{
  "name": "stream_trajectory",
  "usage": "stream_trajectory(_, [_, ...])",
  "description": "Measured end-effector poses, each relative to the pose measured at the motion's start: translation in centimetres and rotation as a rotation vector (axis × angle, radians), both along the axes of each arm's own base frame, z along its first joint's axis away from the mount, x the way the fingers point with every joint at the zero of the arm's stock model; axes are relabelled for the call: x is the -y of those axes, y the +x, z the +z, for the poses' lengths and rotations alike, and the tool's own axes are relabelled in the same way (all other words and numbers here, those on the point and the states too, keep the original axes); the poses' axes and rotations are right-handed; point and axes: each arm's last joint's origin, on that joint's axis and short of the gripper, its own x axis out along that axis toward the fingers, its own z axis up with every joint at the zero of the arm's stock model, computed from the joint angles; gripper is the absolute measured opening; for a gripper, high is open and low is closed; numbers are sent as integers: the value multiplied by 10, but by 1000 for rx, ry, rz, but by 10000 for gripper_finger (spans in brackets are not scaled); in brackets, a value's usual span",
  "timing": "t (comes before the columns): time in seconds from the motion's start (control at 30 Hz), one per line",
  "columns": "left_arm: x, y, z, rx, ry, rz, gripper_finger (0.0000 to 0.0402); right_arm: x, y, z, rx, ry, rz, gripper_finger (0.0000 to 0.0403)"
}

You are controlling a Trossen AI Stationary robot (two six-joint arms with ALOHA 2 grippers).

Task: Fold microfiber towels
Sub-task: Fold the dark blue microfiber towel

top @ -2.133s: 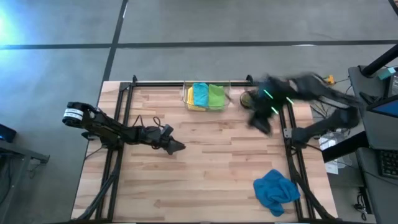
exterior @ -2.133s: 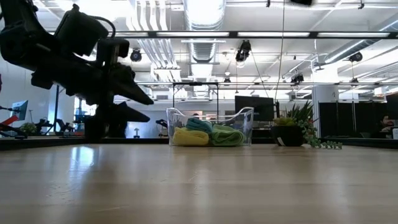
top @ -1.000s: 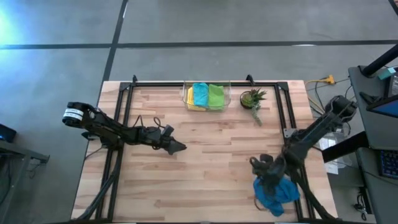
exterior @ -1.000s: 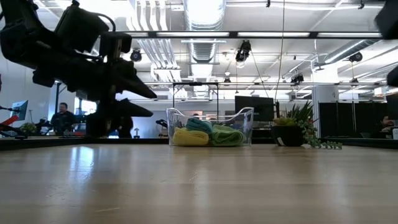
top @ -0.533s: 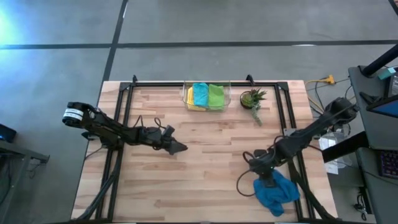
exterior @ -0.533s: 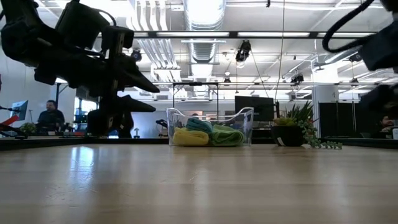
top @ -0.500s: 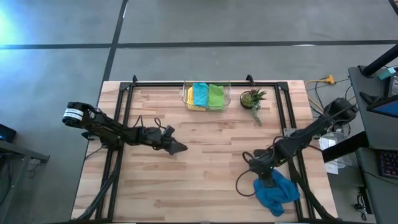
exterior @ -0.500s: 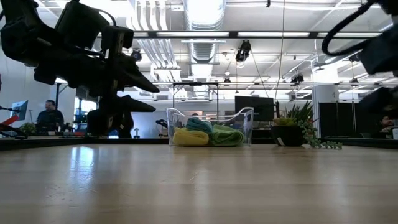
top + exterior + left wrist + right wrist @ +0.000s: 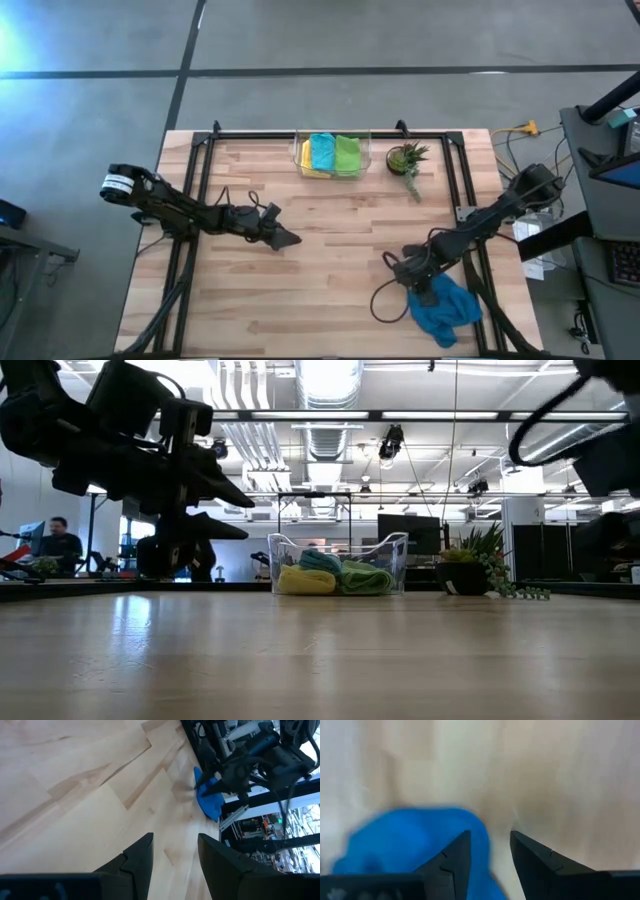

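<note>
A crumpled blue microfiber towel (image 9: 452, 312) lies bunched on the wooden table near its front right corner. My right gripper (image 9: 422, 292) points steeply down over the towel's far left edge, open. In the right wrist view the blue cloth (image 9: 410, 840) lies under one fingertip and bare wood under the other. My left gripper (image 9: 288, 238) hovers open over the table's left middle, holding nothing, and faces the towel (image 9: 207, 800). Folded yellow, blue and green towels (image 9: 330, 155) rest in a clear basket at the far edge. My right gripper comes from above, slanting, over the blue towel's far left edge (image 9: 470, 827). Its fingers are spread, with one over the cloth and one over the wood. Whether the fingertips touch the cloth I cannot tell.
The clear basket (image 9: 275, 555) stands at the far middle, with a small potted plant (image 9: 405, 158) to its right. Black frame rails (image 9: 185, 200) run along the left, right and far sides. A cable loop (image 9: 385, 300) hangs beside my right gripper. Bare wood lies between the arms.
My right gripper has come down over the blue towel's far left edge, shifted toward the table's front edge and rolled about its wrist, and its arm has swung lower. The towel has stayed where it lay.
</note>
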Motion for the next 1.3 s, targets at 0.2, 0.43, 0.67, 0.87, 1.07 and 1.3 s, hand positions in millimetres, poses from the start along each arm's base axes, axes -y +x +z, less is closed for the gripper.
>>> stream_trajectory(0.2, [1, 0, 0, -4, 1, -4, 138, -14, -2, 11, 50, 52, 23, 132])
stream_trajectory(0.43, [2, 0, -1, -6, 2, -7, 138, -30, -14, 0, 44, -76, -24, 132])
stream_trajectory(0.67, [2, 0, -1, -5, 2, -7, 138, -33, -13, 2, 60, -106, -72, 132])
stream_trajectory(0.87, [2, 0, -1, -6, 2, -7, 138, -33, -10, 12, 126, -119, -81, 132])
stream_trajectory(1.07, [2, 0, -1, -6, 3, -8, 138, -32, -10, 7, 120, -150, -83, 132])
stream_trajectory(1.3, [2, -1, -1, -8, 3, -8, 138, -33, -9, -9, 63, -212, -68, 132])
